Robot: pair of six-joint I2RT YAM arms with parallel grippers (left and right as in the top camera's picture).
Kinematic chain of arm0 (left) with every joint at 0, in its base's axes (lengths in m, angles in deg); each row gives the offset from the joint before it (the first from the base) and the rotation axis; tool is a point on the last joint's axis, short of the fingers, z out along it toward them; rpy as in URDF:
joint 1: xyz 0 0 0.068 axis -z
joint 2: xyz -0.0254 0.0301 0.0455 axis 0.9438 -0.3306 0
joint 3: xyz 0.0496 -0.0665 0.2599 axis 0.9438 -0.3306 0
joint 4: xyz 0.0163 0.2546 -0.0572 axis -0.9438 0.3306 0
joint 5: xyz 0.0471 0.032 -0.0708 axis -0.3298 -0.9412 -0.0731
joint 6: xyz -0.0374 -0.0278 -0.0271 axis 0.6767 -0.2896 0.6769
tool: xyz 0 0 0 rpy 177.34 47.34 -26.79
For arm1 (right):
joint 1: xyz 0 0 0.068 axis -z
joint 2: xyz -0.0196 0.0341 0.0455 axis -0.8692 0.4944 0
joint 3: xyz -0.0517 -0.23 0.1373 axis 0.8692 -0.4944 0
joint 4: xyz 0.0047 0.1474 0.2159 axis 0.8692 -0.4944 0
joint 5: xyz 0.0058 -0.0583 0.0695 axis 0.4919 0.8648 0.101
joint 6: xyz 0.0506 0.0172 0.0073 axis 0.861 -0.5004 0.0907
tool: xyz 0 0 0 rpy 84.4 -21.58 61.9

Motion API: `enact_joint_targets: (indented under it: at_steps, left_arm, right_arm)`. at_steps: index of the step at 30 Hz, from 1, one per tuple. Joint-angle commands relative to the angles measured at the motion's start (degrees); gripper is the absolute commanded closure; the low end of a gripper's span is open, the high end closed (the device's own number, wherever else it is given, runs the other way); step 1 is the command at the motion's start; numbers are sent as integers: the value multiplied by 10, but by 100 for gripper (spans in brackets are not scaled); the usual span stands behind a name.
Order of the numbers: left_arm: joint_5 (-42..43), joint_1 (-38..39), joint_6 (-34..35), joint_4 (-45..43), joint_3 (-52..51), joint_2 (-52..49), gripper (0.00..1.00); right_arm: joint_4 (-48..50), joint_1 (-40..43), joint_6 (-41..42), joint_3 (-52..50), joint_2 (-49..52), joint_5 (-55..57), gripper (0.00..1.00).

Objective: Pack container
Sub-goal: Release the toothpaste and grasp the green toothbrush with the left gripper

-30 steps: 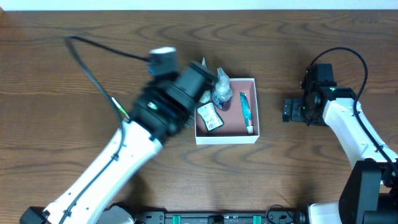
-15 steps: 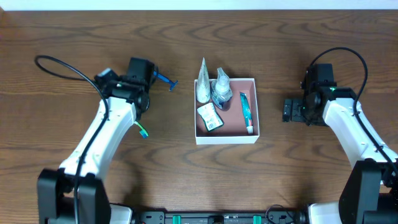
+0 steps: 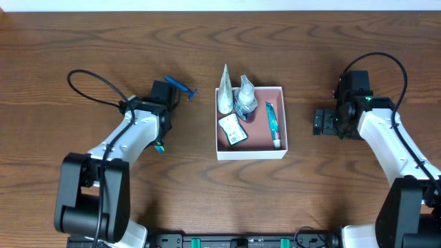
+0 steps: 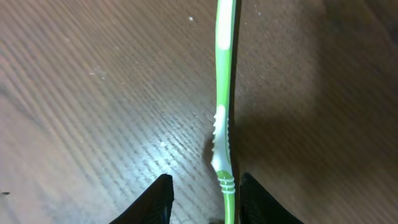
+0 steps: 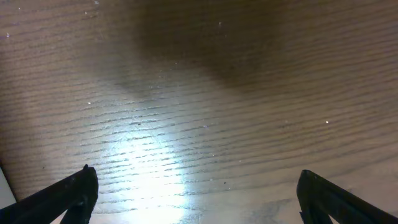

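The green toothbrush (image 4: 224, 93) is straddled, unclamped, by the parted left gripper (image 4: 202, 186) — its length runs straight ahead; the container (image 3: 251, 153) is set rightward, the wide-spread right gripper (image 5: 196, 183) beyond it.

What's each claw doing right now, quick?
Left claw: partly open, straddling the green toothbrush, not clamped.
Right claw: wide open, empty.

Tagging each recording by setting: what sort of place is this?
Probably a robotics lab bench, not a home: a left arm and right arm at a wood-grain table, with a container of toiletries staged between them.
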Motion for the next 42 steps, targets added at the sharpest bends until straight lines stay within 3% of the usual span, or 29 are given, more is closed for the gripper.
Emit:
enact_joint_targets:
  at_steps: [1,17,21,35,36,39,42]
  left_arm:
    - [0,-2,-7,-6,-4,-17,64]
    - [14,-2,-19,-31,-6,-72,64]
    - [16,-2,-19,-31,-7,-82,80]
    - [88,-10,-21,-91,-33,-93,81]
    - [101,-11,-31,-97,-33,-92,87]
    - [119,-14,-55,-106,-32,-92,93]
    - [119,-14,-71,-105,-30,-86,94]
  right_arm:
    - [0,-2,-6,1,-5,8,1]
    - [0,-2,-6,1,-5,8,1]
    - [0,-2,-6,1,-5,8,1]
    - [0,-2,-6,1,-5,8,1]
    - [0,-2,-6,1,-5,8,1]
    - [0,-2,-6,1,-5,8,1]
    - [0,-2,-6,1,-5,8,1]
